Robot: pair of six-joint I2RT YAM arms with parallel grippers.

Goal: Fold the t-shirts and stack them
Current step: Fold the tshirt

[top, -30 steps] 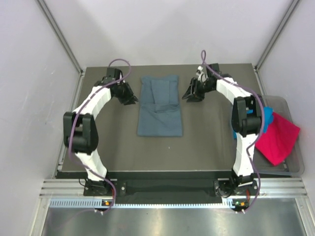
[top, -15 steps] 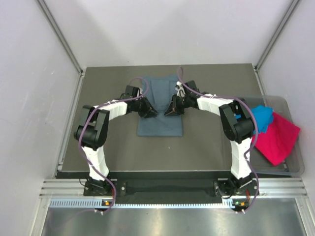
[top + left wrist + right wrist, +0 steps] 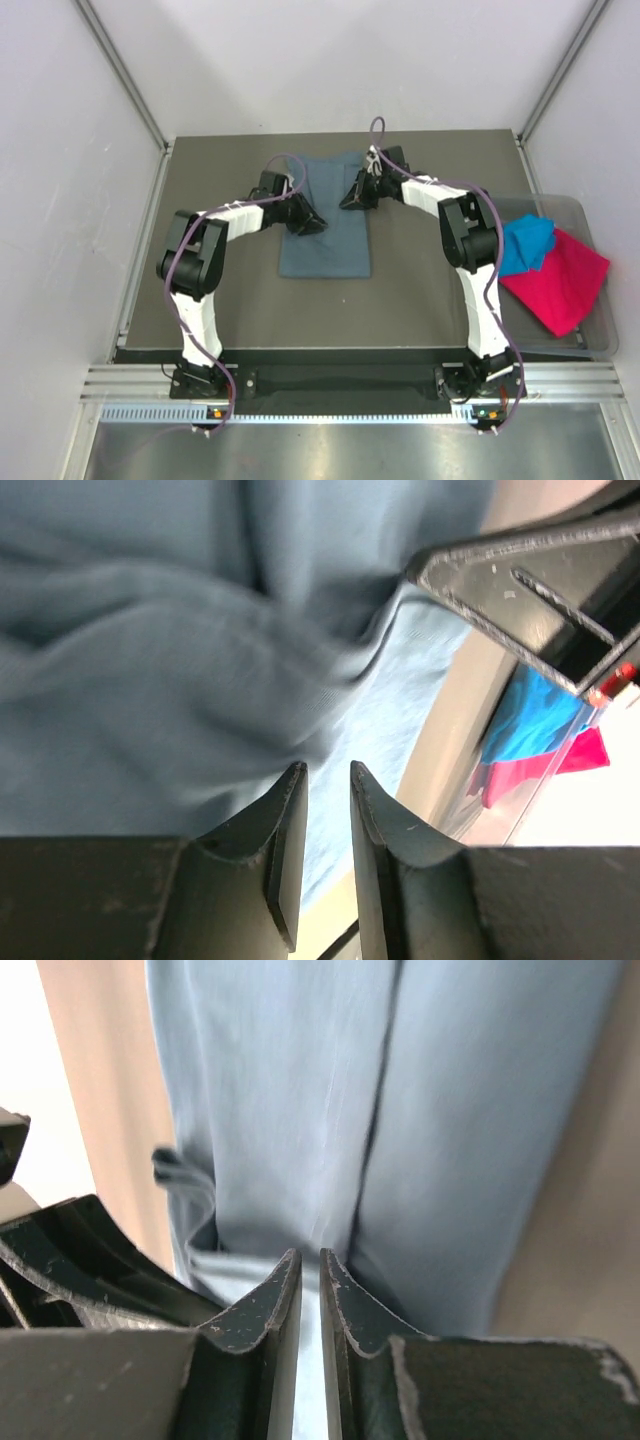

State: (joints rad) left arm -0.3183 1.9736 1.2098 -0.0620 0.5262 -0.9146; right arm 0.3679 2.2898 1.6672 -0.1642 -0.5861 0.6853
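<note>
The slate-blue t-shirt [image 3: 325, 250] lies folded into a long strip in the middle of the table. My left gripper [image 3: 312, 224] sits low over the shirt's left middle, its jaws nearly closed with nothing between them [image 3: 327, 770]. My right gripper [image 3: 350, 200] sits over the shirt's right upper part, its jaws closed to a thin slit [image 3: 310, 1255] just above the cloth [image 3: 450, 1110]. The turquoise t-shirt [image 3: 525, 243] and the magenta t-shirt [image 3: 560, 280] lie crumpled at the right, in the tub.
The clear plastic tub [image 3: 600, 335] stands at the table's right edge. Grey walls and metal frame posts enclose the table. The right gripper's fingers [image 3: 520, 590] show close ahead in the left wrist view. The dark table [image 3: 430, 280] surrounds the shirt.
Both grippers moved in from the shirt's sides onto the cloth. In the last half second the right one shifted a little toward the far end.
</note>
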